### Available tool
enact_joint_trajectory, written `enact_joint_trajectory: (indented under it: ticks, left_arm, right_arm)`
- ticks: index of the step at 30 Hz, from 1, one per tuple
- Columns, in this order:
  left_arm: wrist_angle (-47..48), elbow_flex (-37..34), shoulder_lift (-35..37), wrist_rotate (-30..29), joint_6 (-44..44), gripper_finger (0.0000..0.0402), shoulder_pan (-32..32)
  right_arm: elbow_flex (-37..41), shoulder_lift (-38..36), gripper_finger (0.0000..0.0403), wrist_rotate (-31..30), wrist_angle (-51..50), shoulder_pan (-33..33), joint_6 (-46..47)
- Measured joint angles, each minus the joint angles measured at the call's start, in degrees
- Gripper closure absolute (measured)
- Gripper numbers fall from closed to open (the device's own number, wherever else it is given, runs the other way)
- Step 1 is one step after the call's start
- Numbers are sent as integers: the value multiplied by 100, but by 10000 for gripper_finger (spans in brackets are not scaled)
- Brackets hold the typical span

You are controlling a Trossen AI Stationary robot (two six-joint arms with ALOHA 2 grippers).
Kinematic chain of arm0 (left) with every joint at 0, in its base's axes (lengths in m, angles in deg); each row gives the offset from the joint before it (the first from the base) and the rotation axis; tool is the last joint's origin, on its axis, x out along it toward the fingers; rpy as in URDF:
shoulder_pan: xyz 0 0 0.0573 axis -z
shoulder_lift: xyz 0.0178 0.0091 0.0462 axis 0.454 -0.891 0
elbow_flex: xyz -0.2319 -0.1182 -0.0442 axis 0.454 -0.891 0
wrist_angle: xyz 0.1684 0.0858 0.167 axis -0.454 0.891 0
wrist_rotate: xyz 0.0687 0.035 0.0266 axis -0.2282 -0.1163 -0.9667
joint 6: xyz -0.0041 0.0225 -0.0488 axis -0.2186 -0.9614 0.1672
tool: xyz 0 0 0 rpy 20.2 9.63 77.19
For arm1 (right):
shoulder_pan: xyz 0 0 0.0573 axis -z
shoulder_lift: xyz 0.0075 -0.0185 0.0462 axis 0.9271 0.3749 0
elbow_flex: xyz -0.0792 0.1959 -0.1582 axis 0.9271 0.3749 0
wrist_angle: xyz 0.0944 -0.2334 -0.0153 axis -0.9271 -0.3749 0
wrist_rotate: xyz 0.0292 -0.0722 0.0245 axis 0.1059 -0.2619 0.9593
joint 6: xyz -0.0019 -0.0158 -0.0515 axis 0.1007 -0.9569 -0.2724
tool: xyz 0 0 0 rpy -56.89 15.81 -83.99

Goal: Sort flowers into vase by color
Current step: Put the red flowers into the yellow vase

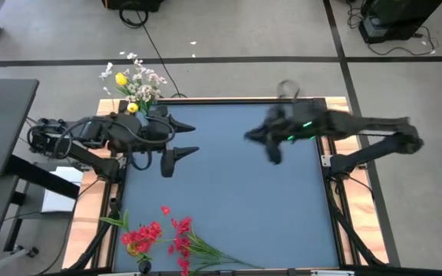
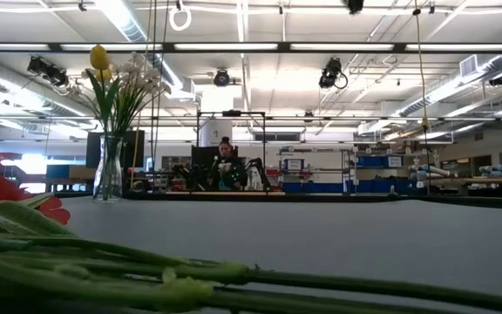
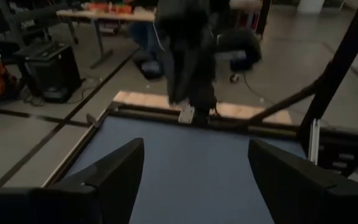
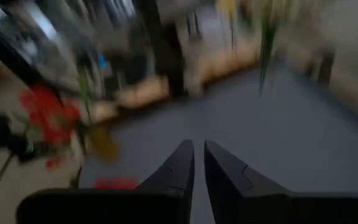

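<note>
A clear glass vase [image 2: 107,170] stands at the table's far left corner and holds white sprays [image 1: 140,77] and a yellow bud [image 2: 100,57]. Red-blossomed flowers [image 1: 159,234] lie flat on the mat at the near left, their green stems [image 2: 234,279] running along the near edge. My left gripper [image 1: 196,139] hovers open beside the vase, above the mat, with nothing between its fingers [image 3: 196,149]. My right gripper [image 1: 252,138] is blurred over the middle of the table's far half. It is shut and empty in the right wrist view [image 4: 198,146], and points left across the table, toward the left arm.
The blue-grey mat [image 1: 236,207] is bordered by a wooden frame [image 1: 336,103]. The two arms face each other across the far half of the table. In the room beyond the far edge a person [image 2: 227,161] is at a workstation.
</note>
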Motion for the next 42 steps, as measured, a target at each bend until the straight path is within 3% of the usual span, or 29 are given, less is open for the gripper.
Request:
enact_joint_trajectory:
  ticks: [4, 7, 18, 23, 29, 34, 38, 42]
  left_arm:
    - [335, 0, 9, -7, 94, 109, 0]
    - [610, 0, 4, -4, 104, 109, 0]
    - [1423, 0, 7, -4, 110, 109, -2]
    - [1675, 0, 7, -4, 112, 109, -2]
    - [2098, 0, 7, -1, 115, 109, -2]
    - [2127, 0, 7, -2, 115, 109, -2]
    - [2135, 0, 7, 0, 115, 109, -3]
    - [2158, 0, 7, 0, 115, 109, -3]
  right_arm:
    - [7, 948, 355, 118, -864, -530, 992]
    - [8, 1549, 355, 300, -976, -1032, 1543]
    - [-7, 3148, 355, 815, 729, -2388, 3411]
    - [-5, 3789, 355, 963, 1463, -2940, 3746]
    - [-5, 4481, 349, 976, 2055, -3480, 3900]
    - [-81, 4971, 315, 872, 2366, -3846, 3492]
    - [-531, 5337, 265, 556, 1954, -3994, 3031]
    - [-1263, 5628, 224, -84, 862, -3991, 2348]
